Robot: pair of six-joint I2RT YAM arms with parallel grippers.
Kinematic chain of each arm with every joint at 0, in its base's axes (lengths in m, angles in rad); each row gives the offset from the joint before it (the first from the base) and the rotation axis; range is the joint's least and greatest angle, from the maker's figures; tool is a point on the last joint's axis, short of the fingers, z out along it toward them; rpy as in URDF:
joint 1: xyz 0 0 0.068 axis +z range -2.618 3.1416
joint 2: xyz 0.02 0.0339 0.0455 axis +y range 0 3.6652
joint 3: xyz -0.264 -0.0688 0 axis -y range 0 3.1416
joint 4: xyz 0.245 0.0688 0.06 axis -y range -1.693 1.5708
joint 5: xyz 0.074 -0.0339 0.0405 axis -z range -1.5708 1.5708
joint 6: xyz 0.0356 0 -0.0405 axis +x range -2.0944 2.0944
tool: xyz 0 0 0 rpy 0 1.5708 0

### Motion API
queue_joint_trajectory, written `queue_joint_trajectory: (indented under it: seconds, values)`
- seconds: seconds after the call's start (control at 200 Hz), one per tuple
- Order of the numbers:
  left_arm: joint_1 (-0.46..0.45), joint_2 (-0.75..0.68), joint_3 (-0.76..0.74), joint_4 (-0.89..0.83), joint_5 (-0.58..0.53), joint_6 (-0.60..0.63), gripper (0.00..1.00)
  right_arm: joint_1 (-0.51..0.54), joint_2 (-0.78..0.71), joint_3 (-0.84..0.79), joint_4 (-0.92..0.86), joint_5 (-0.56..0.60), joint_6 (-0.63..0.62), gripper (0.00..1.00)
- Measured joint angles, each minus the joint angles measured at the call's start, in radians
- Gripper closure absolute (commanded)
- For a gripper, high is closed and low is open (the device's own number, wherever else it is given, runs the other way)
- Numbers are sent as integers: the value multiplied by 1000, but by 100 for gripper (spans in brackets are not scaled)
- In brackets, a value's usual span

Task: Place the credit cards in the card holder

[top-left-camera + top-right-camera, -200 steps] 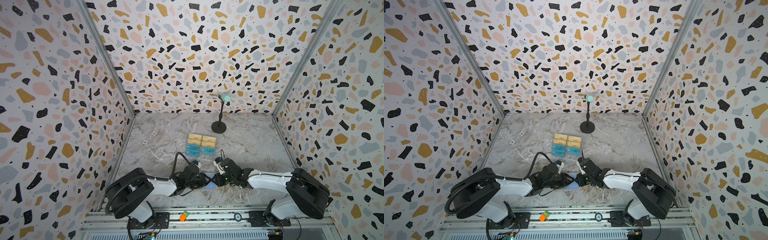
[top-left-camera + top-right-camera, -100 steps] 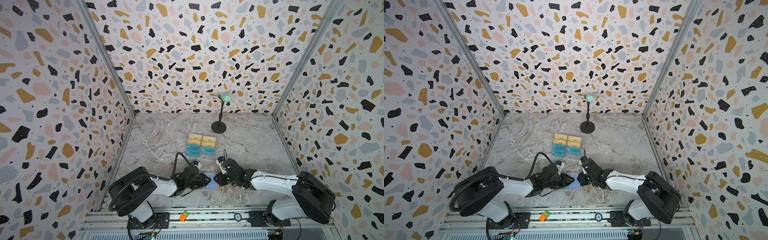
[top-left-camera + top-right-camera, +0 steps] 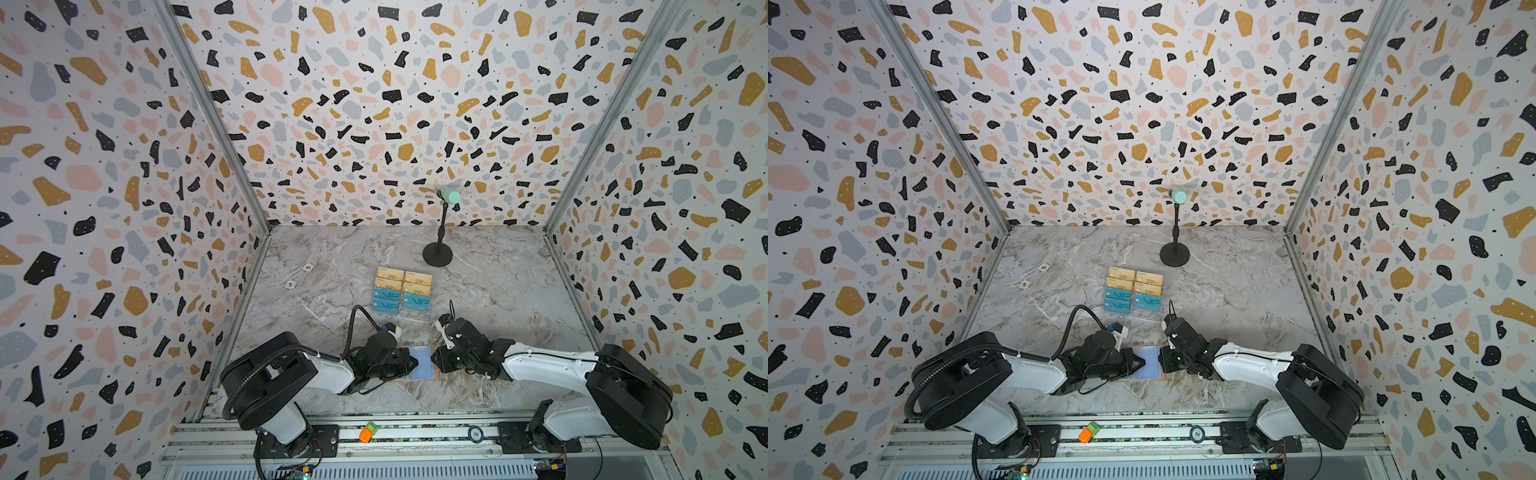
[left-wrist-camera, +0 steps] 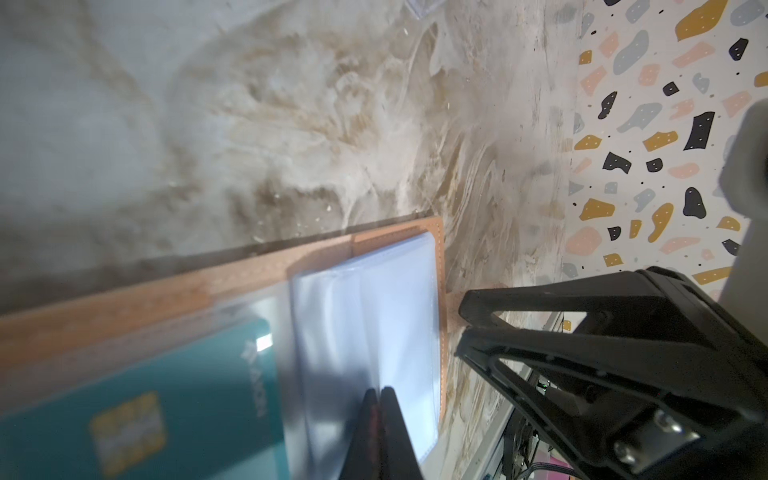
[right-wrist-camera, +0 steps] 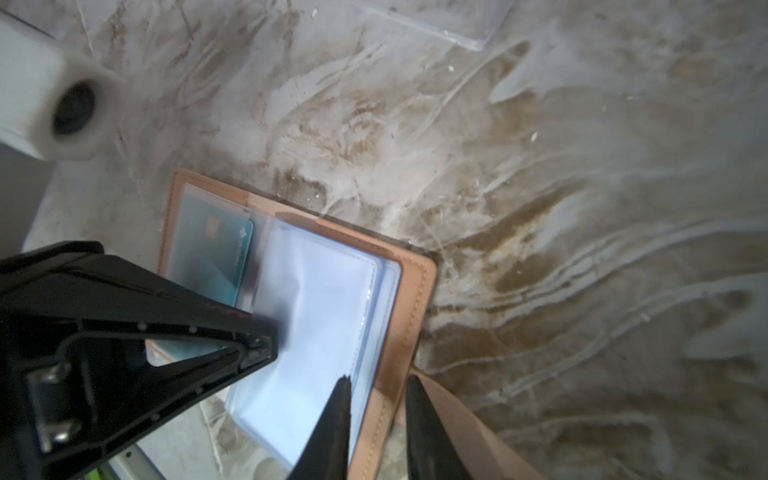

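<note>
**Robot test cell in a laboratory, seen from above in both top views.** Three terrazzo-patterned wall panels [image 3: 374, 104], joined by bare aluminium corner posts [image 3: 224, 137], box in a marble-patterned tabletop [image 3: 498, 282]. Along the lower edge of the frame, two white-and-black robot arms [image 3: 328, 368] are bolted to a slotted aluminium rail [image 3: 415, 440]. Loose wiring and an exposed circuit board [image 3: 548, 467] lie below the rail. A black round-based stand with a mint-green head [image 3: 437, 254] stands at centre rear.
</note>
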Motion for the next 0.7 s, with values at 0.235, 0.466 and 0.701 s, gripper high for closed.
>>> queue_joint_trajectory:
  seconds: [0.235,0.466,0.701]
  values:
    - [11,-39,-20,1,0,5,100,-11,-30,-5,8,-1,3,76]
    - [12,-62,-38,10,3,14,100,-18,-29,-29,25,-19,3,76]
    - [15,-72,-56,27,11,18,100,-17,-27,-30,58,-56,-28,77]
